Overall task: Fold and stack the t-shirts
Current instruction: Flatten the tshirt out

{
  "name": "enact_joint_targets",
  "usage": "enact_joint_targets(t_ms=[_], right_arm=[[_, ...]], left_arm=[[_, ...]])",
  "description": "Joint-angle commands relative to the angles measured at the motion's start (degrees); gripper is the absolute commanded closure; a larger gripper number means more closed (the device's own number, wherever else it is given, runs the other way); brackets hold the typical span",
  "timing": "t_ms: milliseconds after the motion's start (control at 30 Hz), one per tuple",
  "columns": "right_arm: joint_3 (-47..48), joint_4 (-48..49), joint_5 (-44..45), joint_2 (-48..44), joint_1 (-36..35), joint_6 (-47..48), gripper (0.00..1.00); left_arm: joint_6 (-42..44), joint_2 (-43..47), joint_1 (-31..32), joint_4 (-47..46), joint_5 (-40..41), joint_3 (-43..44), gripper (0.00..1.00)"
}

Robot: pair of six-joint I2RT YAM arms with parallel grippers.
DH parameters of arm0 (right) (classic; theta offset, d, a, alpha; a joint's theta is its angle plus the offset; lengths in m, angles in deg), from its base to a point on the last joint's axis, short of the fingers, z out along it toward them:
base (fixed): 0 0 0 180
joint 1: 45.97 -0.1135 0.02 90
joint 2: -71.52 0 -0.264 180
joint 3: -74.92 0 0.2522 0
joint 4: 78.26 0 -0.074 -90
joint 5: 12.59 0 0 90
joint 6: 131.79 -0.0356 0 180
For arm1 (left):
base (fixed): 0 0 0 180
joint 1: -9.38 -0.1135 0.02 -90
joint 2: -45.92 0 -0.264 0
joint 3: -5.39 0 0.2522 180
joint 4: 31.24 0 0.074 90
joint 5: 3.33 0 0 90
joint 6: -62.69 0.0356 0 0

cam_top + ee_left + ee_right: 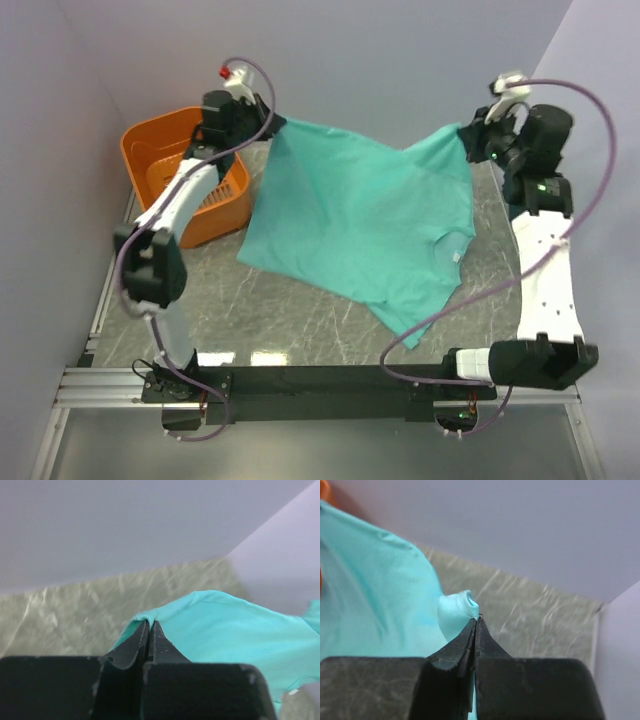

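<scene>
Room: pale grey walls are standing all around, and a grey marbled table (300, 310) is lying under our two arms.
T-shirt: we are holding up one teal-green t-shirt (360, 215) between us. It is hanging spread out over the middle of the table. Its far edge is lifted up at both corners, and its near part is lying on the table.
Left claw: our left claw (268, 125) is clenching the far left corner of the t-shirt. In the left wrist view our two black fingers (137, 645) are pressing tight together, and a little fold of cloth is sticking out at the tips.
Right claw: our right claw (468, 135) is clenching the far right corner the same way. In the right wrist view the fingers are squeezing together, and a small roll of cloth is poking out just above them.
Neck: the round neck is pointing toward the near right side, and a small white label (456, 256) is showing inside it.
Basket: an orange basket (160, 160) is sitting at the far left of the table. Our left arm is reaching over it, and the t-shirt's left edge is hanging just beside it.
</scene>
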Motion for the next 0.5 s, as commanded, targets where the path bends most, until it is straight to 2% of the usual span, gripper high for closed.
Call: enact_joint_targets(t_ms=[0,133,267,300,467], right_arm=[[7.77,-2.38,1.06,-7.01,0.61,1.51,1.0],[15.41,-5.72,2.03,-12.03,2.27,0.64,1.0],[27.77,-9.41,3.87,-14.94,4.13,-1.29,1.0],[30.43,-11.16,5.09,-15.21,4.3,-1.56,1.0],[46.94,-14.16,7.56,-15.39,4.66,-4.1,1.0]], left_arm=[[-1.84,17.64,0.35,-11.25,-2.71,-5.8,1.0],[0.0,30.86,0.53,-11.79,-0.43,-12.93,1.0],[2.46,42.2,0.61,-9.86,4.48,-17.24,1.0],[3.25,45.96,0.61,-9.16,5.19,-17.42,1.0],[5.45,53.55,0.7,-5.64,9.15,-14.18,1.0]])
